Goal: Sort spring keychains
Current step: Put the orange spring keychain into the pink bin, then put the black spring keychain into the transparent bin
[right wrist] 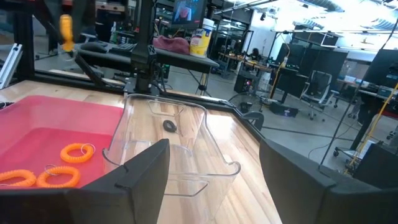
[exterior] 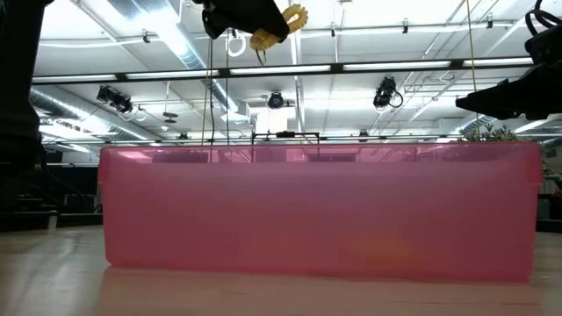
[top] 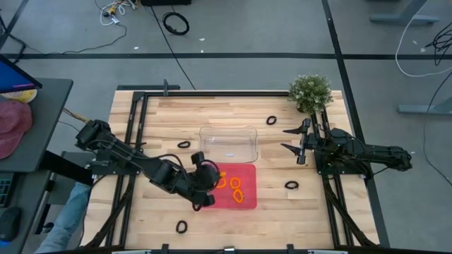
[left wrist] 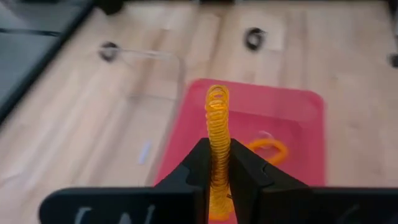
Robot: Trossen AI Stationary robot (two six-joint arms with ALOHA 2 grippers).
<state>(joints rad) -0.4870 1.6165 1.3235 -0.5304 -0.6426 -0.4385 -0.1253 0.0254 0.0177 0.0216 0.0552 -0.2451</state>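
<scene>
My left gripper (left wrist: 217,167) hovers above the red tray (top: 246,173), shut on an orange spring keychain (left wrist: 217,121). In the low view the gripper (exterior: 250,19) and the held keychain (exterior: 281,26) show high above the tray's wall (exterior: 316,211). Three more orange keychains (right wrist: 77,152) lie on the tray's floor. Black keychains rest on the wood: one (top: 183,144) left of the clear tray, one (top: 271,120) near the plant, one (top: 292,185) right of the red tray, one (top: 181,226) at the near edge. My right gripper (top: 284,139) waits open, right of the clear tray (top: 228,143). My left gripper pinches the orange keychain between its two fingers (left wrist: 249,171), gripping the coil's lower stretch (left wrist: 217,158). The loop is squeezed flat and stands out beyond the fingertips, with its far bend (left wrist: 217,96) free. The keychain is lifted clear of the tray.
A small potted plant (top: 310,92) stands at the table's far right corner. Black frame rails (top: 134,127) run along the table's left, right and far sides. The clear tray sits just beyond the red tray. Bare wood lies near the near edge.
</scene>
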